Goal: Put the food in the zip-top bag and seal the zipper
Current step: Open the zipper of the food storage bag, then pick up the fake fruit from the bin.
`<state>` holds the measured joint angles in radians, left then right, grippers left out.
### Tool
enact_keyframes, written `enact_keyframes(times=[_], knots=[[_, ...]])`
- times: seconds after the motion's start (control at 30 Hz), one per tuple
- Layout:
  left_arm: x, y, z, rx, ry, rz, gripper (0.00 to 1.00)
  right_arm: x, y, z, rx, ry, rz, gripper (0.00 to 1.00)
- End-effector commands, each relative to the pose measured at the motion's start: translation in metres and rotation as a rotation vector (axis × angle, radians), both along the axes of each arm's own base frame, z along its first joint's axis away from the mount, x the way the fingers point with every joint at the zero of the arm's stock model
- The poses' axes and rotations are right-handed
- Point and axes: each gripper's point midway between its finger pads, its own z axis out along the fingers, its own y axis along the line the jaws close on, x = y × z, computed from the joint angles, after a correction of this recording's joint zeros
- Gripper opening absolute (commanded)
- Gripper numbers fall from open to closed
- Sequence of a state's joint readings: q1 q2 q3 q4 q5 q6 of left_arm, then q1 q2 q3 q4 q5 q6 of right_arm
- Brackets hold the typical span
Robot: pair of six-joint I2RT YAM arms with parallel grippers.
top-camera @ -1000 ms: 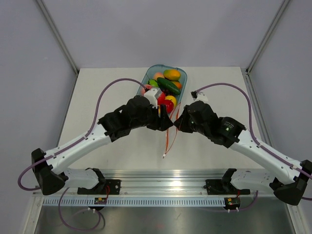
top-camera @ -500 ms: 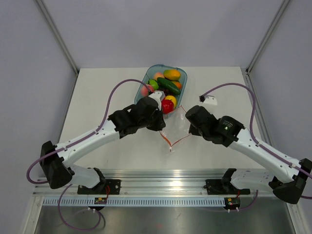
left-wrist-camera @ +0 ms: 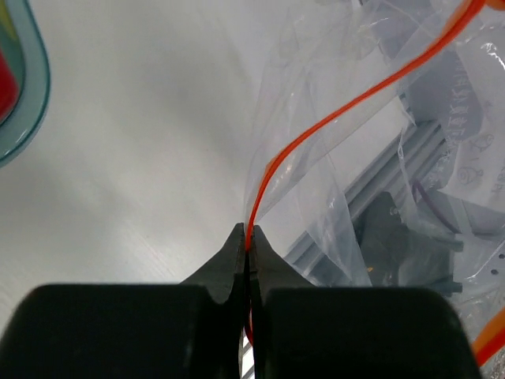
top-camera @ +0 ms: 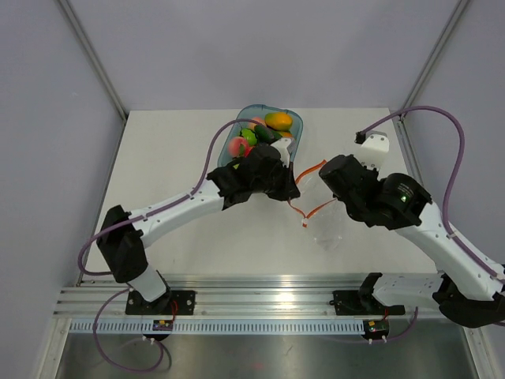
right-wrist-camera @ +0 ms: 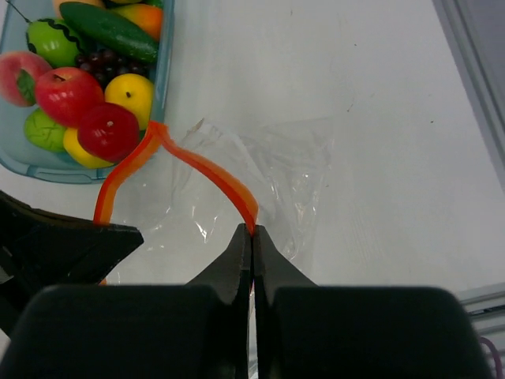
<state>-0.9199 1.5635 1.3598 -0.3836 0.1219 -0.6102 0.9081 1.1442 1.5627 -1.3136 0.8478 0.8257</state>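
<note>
Top external view: the zip-top bag is held up between both arms, just off the near-right corner of the blue tray. I see nothing inside it. All the food sits piled in the tray.

Handling, my judgement:
- The bag is thin clear film, very light, limp and crinkly. It sags and folds wherever it is unsupported, and the film looks slippery to pinch.
- The zipper, the red-orange strip along the mouth, is the only stiffish part and the best place to take hold. A separate pinch on each lip should let the mouth be drawn apart.
- The toy fruit looks hard, glossy and rounded. I expect it to roll, or to slip out of a narrow pinch.

Left gripper: fingers together, clamped on the zipper, which rises out of the tips. This hold is on the side of the bag nearer the tray.

Right gripper: fingers together, also clamped on the zipper, on the side farther from the tray.

Between the two holds the strip arches in a hump toward the tray's near corner
</note>
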Motion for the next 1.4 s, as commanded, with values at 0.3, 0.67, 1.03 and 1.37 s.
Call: enact_keyframes(times=[0.3,0.67,1.03,1.37], knots=[[0.041,-0.029,-0.041,0.056,-0.017,-0.107,0.38,0.014,0.012,-0.093,-0.175,0.151,-0.027,0.00],[0.049,0.026,-0.017,0.234,-0.105,-0.099,0.71,0.037,0.030,-0.119,-0.104,0.170,0.034,0.00],[0.077,0.085,0.048,0.054,-0.145,0.058,0.71,0.067,0.036,-0.140,-0.067,0.228,0.063,0.00],[0.140,0.114,0.000,0.355,-0.114,0.334,0.91,0.067,0.024,-0.126,-0.044,0.199,0.050,0.00]])
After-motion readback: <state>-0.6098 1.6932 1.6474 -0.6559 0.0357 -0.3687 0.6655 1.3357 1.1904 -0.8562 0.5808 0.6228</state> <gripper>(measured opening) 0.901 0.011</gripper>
